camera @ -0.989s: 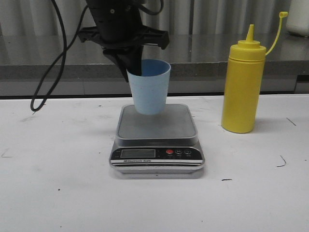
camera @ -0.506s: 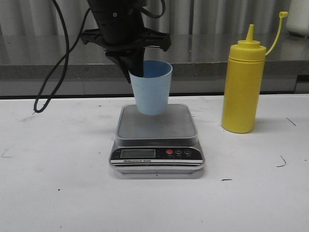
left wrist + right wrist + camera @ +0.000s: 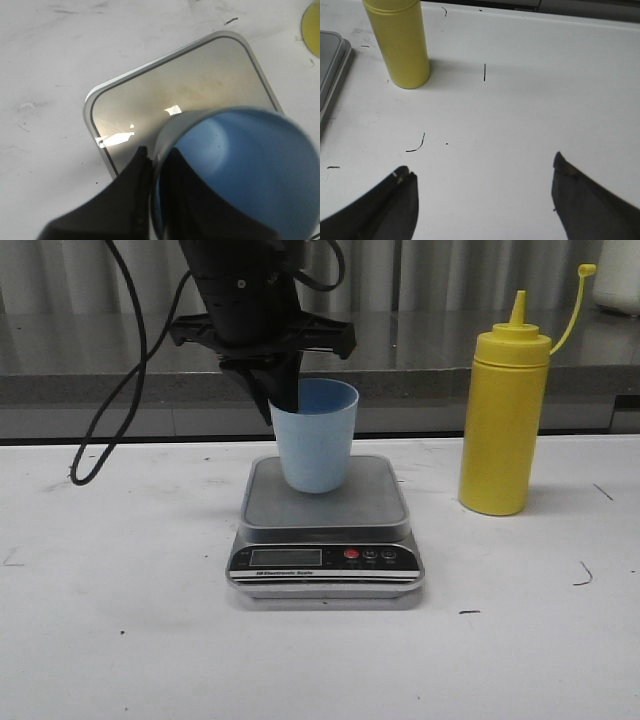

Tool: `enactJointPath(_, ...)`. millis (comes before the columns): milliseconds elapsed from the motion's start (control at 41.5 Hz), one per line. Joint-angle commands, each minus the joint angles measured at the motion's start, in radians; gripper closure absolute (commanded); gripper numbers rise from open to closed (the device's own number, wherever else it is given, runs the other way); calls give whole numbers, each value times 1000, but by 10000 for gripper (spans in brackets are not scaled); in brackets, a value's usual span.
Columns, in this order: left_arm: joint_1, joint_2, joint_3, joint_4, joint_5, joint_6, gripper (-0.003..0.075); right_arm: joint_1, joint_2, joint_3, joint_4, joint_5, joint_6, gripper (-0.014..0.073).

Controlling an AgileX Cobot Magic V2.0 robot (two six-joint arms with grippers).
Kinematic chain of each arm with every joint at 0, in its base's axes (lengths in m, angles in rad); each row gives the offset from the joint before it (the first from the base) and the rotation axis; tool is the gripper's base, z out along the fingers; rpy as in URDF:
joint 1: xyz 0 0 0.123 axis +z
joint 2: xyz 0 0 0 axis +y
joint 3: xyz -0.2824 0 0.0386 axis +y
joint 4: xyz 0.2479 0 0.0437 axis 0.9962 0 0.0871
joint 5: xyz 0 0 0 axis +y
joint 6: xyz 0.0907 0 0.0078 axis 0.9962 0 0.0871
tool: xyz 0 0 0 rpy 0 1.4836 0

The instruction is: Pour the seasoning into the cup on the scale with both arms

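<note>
My left gripper is shut on the rim of the pale blue cup, one finger inside and one outside. The cup hangs upright over the back of the scale's grey platform; I cannot tell whether its base touches. In the left wrist view the fingers pinch the cup wall above the platform. The yellow seasoning bottle stands on the table to the right of the scale, cap hanging open on its tether. My right gripper is open and empty over bare table, with the bottle ahead of it.
The white table has small black marks. A grey counter ledge runs along the back. A black cable hangs from the left arm down toward the table. The scale's edge shows in the right wrist view.
My left gripper has lowered the cup toward the scale platform and shifted it slightly right. The bottle and scale have not moved.
</note>
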Motion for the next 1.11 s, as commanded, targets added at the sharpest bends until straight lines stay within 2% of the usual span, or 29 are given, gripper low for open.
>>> enactJointPath(0,-7,-57,-31,-15,-29,-11,574,-4,7,-28,-15,-60,-11,21)
enactJointPath(169,-7,-57,-31,-22,-29,-11,381,-4,7,-28,-15,-60,-11,21)
enactJointPath(289,-7,-57,-31,-26,-25,-11,304,-4,7,-28,-15,-60,-11,21)
enactJointPath(482,-7,-102,-31,-24,-23,-7,302,-4,7,-28,-15,-60,-11,21)
enactJointPath(724,-7,-273,-1,49,6,2,303,-4,7,-28,-15,-60,-11,21)
enactJointPath(1085,18,-685,336,110,-93,2,334,-4,7,-28,-15,-60,-11,21)
